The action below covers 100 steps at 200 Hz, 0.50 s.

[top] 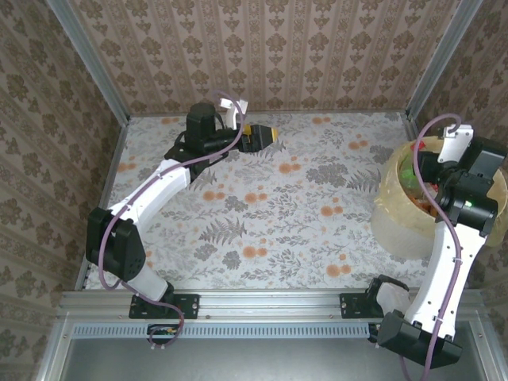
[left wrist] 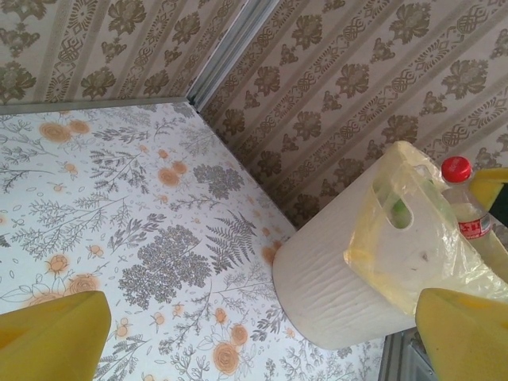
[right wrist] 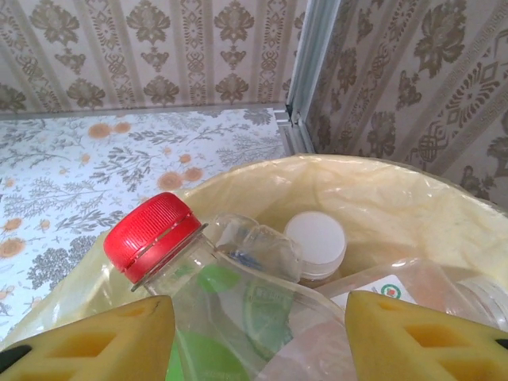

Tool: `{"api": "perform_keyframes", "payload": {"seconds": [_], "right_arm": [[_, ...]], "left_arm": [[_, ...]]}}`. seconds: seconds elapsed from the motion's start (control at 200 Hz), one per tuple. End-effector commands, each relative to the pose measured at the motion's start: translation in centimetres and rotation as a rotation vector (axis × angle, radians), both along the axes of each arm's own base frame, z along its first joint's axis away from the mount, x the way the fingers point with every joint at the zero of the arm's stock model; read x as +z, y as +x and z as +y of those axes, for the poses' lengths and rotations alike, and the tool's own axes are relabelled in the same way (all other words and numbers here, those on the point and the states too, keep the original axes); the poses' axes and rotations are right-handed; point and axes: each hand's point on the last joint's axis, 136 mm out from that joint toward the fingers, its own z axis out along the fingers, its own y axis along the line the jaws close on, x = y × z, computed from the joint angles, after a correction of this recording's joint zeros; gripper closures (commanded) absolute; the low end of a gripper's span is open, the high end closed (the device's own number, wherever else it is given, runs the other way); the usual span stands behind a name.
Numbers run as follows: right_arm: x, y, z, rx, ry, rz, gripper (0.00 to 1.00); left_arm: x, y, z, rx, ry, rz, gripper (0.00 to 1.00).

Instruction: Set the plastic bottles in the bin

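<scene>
plastic bottles [right wrist: 230, 298], at least three, lie in one bag-lined bin [right wrist: 381, 171].

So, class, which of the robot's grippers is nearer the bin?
The right. The right gripper hangs over the open top of the bin, a red-capped bottle between its fingers; the left gripper is far across the table, near the back wall.

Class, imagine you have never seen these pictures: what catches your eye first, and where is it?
The red-capped bottle stands out first, between the yellow fingers of the right gripper, above the pale-lined bin at the right edge of the table. A white-capped bottle lies inside the bin.
</scene>
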Motion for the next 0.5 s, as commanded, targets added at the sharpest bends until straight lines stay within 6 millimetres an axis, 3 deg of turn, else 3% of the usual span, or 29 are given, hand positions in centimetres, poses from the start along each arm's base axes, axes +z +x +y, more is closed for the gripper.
{"api": "perform_keyframes", "payload": {"seconds": [0.0,0.11,0.215,0.375,0.495], "right_arm": [[-2.5,-1.8,3.2,0.134,0.068,0.091,0.40],[-0.2,-2.8,4.0,0.149,0.030,0.043,0.31],[2.9,-3.6,4.6,0.131,0.016,-0.072,0.15],[7.8,-4.3,2.8,-0.093,0.162,-0.361,0.03],[7.7,-4.3,2.4,-0.203,0.391,-0.440,0.03]], "left_arm": [[0.6,0.7,-0.2,0.003,0.014,-0.018,0.00],[0.9,0.6,-0.2,0.001,0.016,-0.025,0.00],[0.9,0.6,0.1,0.016,0.026,-0.040,0.00],[0.7,0.7,0.7,0.053,0.046,-0.063,0.00],[0.1,0.7,1.5,0.076,0.069,-0.079,0.00]]}}
